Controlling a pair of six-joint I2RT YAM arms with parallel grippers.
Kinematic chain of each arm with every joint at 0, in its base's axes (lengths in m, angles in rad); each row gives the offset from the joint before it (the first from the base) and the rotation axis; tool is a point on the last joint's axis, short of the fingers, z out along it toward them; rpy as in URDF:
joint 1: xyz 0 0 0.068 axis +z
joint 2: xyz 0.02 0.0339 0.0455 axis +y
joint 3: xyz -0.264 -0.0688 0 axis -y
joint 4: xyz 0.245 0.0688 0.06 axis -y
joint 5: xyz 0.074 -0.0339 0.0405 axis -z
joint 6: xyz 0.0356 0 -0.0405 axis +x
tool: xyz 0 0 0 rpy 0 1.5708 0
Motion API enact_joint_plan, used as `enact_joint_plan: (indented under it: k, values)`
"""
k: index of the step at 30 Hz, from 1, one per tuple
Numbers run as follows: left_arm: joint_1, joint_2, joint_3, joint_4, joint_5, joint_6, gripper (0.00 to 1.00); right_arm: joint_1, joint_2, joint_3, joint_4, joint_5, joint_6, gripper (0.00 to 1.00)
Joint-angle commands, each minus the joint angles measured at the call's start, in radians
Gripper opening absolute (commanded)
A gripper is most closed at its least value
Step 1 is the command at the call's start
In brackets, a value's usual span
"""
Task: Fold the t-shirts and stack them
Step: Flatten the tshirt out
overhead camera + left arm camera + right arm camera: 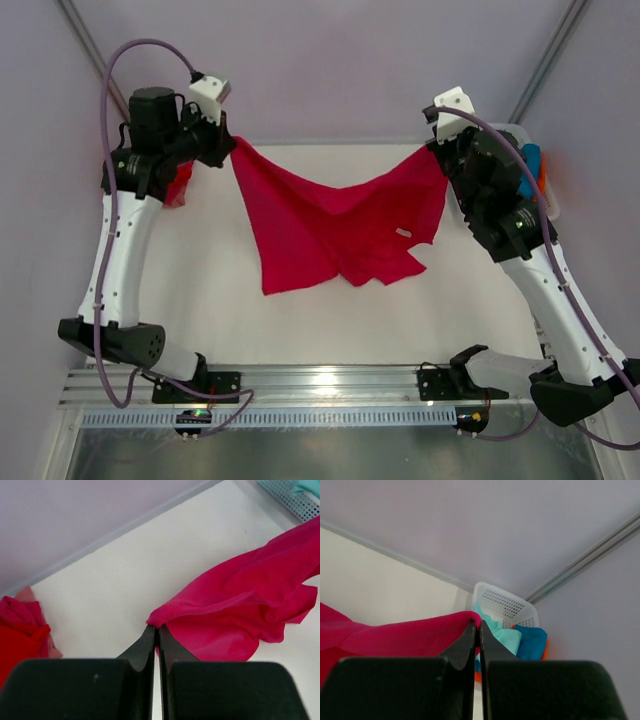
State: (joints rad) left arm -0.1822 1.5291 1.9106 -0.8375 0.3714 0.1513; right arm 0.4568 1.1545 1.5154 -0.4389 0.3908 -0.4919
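A crimson-pink t-shirt (330,225) hangs stretched between the two arms above the white table, sagging in the middle with its lower edge resting on the table. My left gripper (228,152) is shut on its left corner; in the left wrist view the closed fingertips (152,632) pinch the pink cloth (240,610). My right gripper (437,148) is shut on the right corner, and the cloth (395,635) drapes over its tips (479,626). A red t-shirt (180,185) lies bunched at the table's left, behind the left arm (20,640).
A white lattice basket (505,605) stands at the far right corner, holding mint-green (502,635), blue (532,640) and orange cloth; in the top view it is mostly hidden behind the right arm (530,165). Grey walls close the back and sides.
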Motion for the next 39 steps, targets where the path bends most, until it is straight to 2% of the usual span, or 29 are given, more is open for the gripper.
enact_joint_plan:
  k: [1, 12, 15, 24, 34, 37, 39]
  values:
    - [0.007, -0.056, -0.045, 0.009, -0.123, -0.024, 0.0, -0.001, 0.013, 0.057, 0.135, 0.1, -0.013, 0.03]
    - [0.01, -0.329, -0.107, 0.02, -0.308, 0.008, 0.0, -0.001, 0.021, 0.218, 0.149, 0.123, -0.037, 0.03]
    - [0.01, -0.392, -0.119, 0.043, -0.402, 0.007, 0.0, -0.001, 0.004, 0.236, 0.152, 0.12, -0.051, 0.03]
    - [0.009, -0.483, -0.082, 0.043, -0.46, 0.011, 0.0, -0.001, -0.025, 0.347, 0.099, 0.079, -0.033, 0.03]
    - [0.009, -0.564, -0.03, -0.001, -0.442, -0.01, 0.0, -0.001, -0.114, 0.505, -0.05, -0.082, 0.061, 0.03]
    - [0.009, -0.598, -0.021, -0.018, -0.434, -0.016, 0.0, -0.003, -0.153, 0.516, -0.089, -0.162, 0.055, 0.04]
    - [0.01, -0.627, -0.018, -0.031, -0.431, -0.018, 0.0, -0.012, -0.168, 0.528, -0.135, -0.271, 0.055, 0.04]
